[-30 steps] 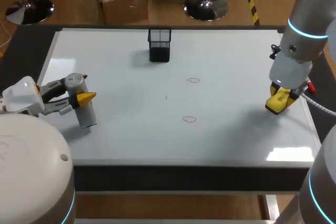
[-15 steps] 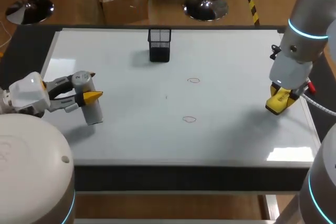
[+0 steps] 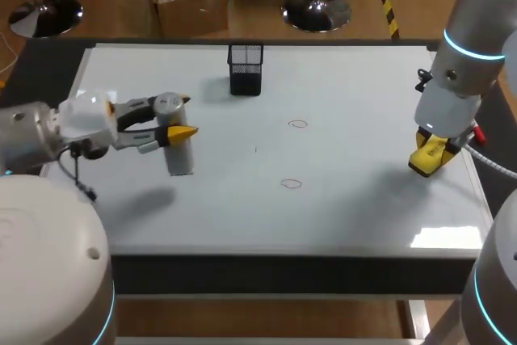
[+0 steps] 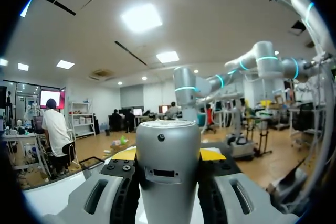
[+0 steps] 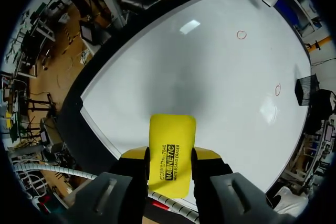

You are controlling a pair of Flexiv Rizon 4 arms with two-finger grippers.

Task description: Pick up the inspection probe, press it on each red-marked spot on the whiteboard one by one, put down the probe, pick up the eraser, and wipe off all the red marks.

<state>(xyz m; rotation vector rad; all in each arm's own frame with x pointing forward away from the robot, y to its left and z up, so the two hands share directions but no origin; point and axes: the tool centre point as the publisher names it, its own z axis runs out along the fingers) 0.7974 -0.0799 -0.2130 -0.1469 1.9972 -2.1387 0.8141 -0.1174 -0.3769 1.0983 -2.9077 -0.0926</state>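
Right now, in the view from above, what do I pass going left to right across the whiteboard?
Silver probe → black mesh pen holder → near red circle and far red circle, about level → yellow eraser.

The whiteboard [image 3: 347, 216] fills most of the frame, with the dark table edge [image 3: 283, 274] running below it. A black mesh pen cup [image 3: 245, 69] stands on the board at upper centre. Just right of centre are an upper red ring [image 3: 298, 124] and, well apart, a lower red ring [image 3: 291, 184].
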